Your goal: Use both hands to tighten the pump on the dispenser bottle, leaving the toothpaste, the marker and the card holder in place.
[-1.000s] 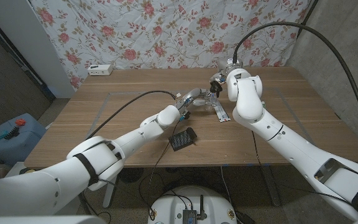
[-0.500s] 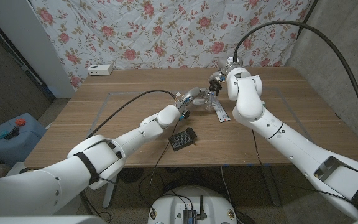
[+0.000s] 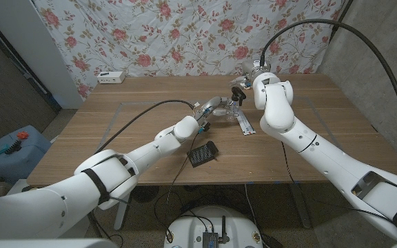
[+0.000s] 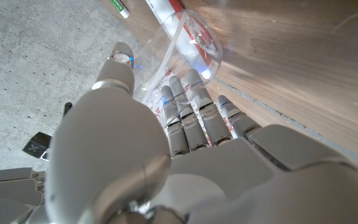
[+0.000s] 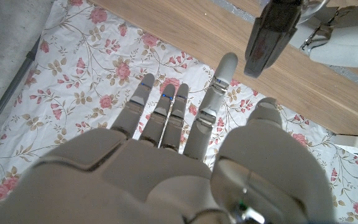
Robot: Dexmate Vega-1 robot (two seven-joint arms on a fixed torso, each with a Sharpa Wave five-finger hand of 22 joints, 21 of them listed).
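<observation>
Clear plastic dispenser bottle [image 4: 188, 46] gripped in the left hand [image 4: 166, 155], fingers [image 4: 194, 118] wrapped round its see-through wall, thumb on the opposite side. Seen from the head camera as a small pale shape [image 3: 227, 109] at the far middle of the worktop [image 3: 336, 131], between the two hands. Black pump [image 5: 271, 31] just beyond the fingertips [image 5: 219, 81] of the right hand [image 5: 166, 168], close to the thumb side but not touching any of them. Right hand holding nothing, fingers straight and spread apart, raised beside the bottle top [image 3: 249, 77].

Toothpaste tube [image 3: 245, 124] lying flat just beside the bottle, white with red at one end in the left wrist picture [image 4: 166, 11]. Marker [image 4: 120, 7] with a green band lying near the tube end. Black card holder [image 3: 202, 154] well apart from the bottle, nearer the front edge of the worktop.

Brown wood-grain worktop with a faint taped rectangle. Floral sheet [image 3: 185, 34] with pink roses hung behind; white power strip [image 3: 112, 77] at the far left edge. Grey concrete wall [image 3: 384, 48] at the right; blue container [image 3: 5, 151] on the floor at the left.

Printing on the tube and marker too small to read.
</observation>
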